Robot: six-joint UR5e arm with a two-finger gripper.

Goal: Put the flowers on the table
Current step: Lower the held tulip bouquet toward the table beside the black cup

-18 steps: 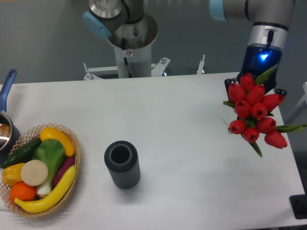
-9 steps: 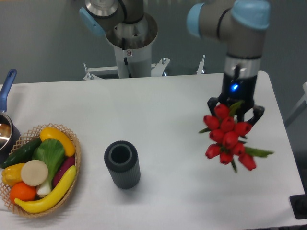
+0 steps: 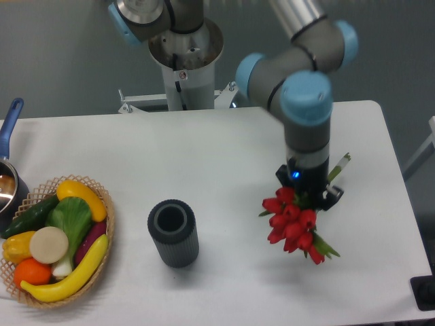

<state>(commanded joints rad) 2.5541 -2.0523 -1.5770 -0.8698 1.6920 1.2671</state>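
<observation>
A UR5e arm's pincer is clamped on the flowers, a bunch of red tulips held over the right half of the white surface. The bunch's long axis runs diagonally: blooms point toward the lower left, near the camera, while the stem ends stick out at the upper right behind the pincer. A dark ribbed vase stands well apart to the left, with a wicker basket of vegetables at the far left edge.

Pincer holds flowers over table.
</observation>
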